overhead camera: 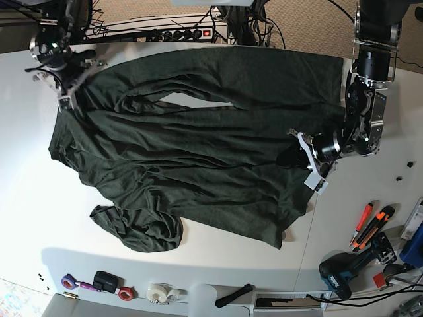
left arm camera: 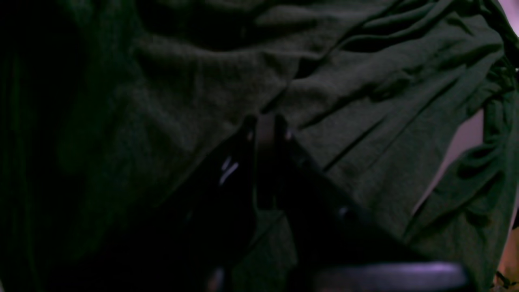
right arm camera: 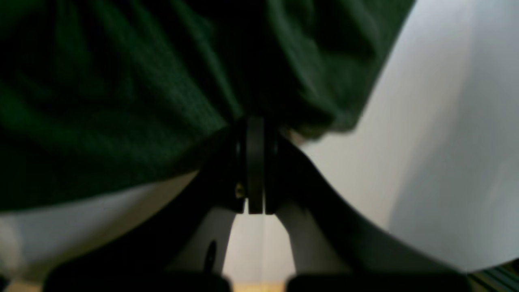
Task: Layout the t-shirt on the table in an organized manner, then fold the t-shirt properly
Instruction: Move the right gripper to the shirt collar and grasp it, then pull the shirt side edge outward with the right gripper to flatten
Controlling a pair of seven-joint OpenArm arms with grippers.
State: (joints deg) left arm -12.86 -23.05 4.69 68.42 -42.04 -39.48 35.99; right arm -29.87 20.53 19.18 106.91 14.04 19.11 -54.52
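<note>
Two arms are on the shirt (overhead camera: 198, 145) at once, so this looks like the spreading-out step, not the folding yet. The shirt lies across the middle of the white surface (overhead camera: 370, 218), mostly opened up but full of long wrinkles, and one sleeve is bunched into a lump toward the near left corner. It's not flat enough to fold, I'd say.

The right claw (overhead camera: 68, 100) is up at the far left corner, pressed together on an edge of the cloth; in its own wrist view the fabric drapes straight off the closed tips with bare surface below, so that bit seems lifted a little. The left claw (overhead camera: 310, 155) is at the right side of the shirt, also pressed together and pinching the cloth. Its wrist view is almost all dark green folds around the tips.

Pose-wise, the right arm comes in from the far left corner, pointing down at the cloth. The left arm reaches down from the far right edge, its wrist bent inward over the shirt's right edge.

Next move probably calls for pulling the two grips apart to tension out the wrinkles, then sorting that bunched sleeve.
</note>
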